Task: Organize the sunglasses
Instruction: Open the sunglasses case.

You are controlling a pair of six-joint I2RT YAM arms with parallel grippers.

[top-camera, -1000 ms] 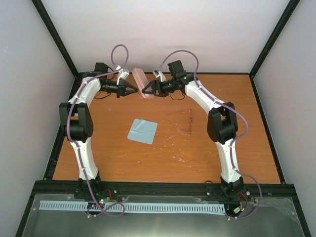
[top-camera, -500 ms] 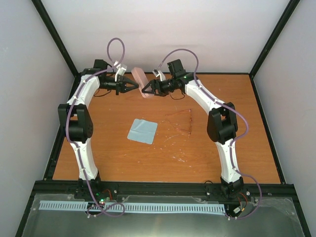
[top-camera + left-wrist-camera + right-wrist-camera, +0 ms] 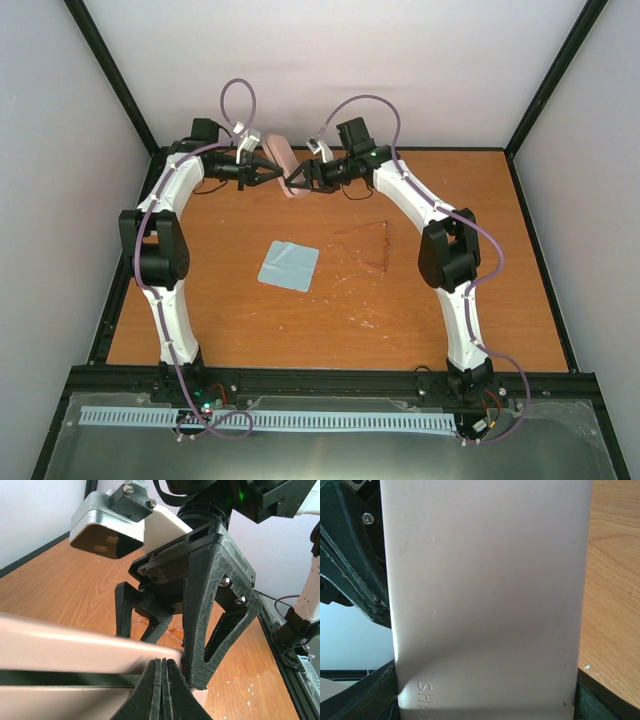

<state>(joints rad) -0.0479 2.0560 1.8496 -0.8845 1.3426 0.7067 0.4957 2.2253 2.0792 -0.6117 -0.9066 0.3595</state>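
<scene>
Pink-grey case (image 3: 282,155) in right pincer (image 3: 293,181); closed left pincer (image 3: 277,172) alongside.

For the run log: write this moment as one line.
left pincer: shut, tip at case | right pincer: shut on case | sunglasses: on table, not held | cloth: flat, near sunglasses

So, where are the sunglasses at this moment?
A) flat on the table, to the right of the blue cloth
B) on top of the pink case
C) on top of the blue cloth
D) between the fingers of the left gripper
A: the top view shows the sunglasses lying on the bare table, right of the blue cloth and well away from the case.
</scene>
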